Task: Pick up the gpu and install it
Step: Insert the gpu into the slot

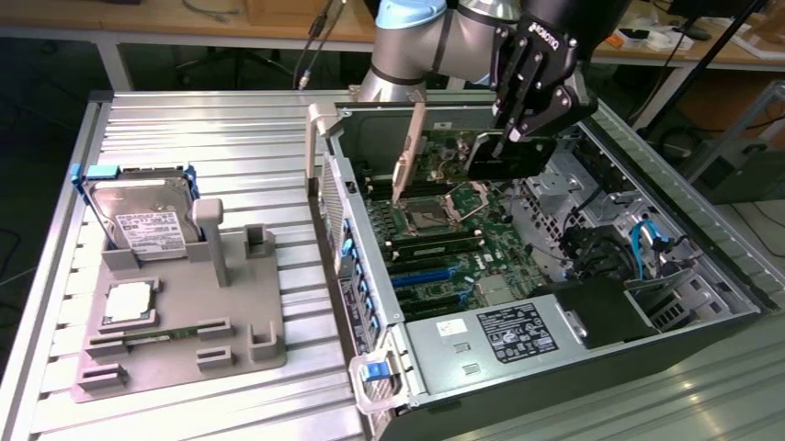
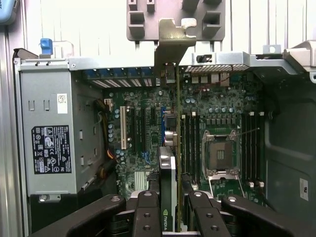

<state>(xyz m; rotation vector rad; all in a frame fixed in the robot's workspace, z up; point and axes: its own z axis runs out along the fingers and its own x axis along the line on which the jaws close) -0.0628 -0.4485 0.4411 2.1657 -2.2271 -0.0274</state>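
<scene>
I hold the gpu above the open computer case, my gripper shut on its top edge. Its black cooler faces the exterior camera, and its metal end bracket hangs toward the case's rear wall. In the wrist view the gpu is seen edge-on between my two fingers, and its bracket reaches past the case's rear edge. It hovers over the motherboard, between the expansion slots and the memory slots beside the processor socket.
A grey fixture on the exterior view's left holds a silver hard drive and a small square processor chip. The power supply fills the case's near end. Cables and drive bays line its right end.
</scene>
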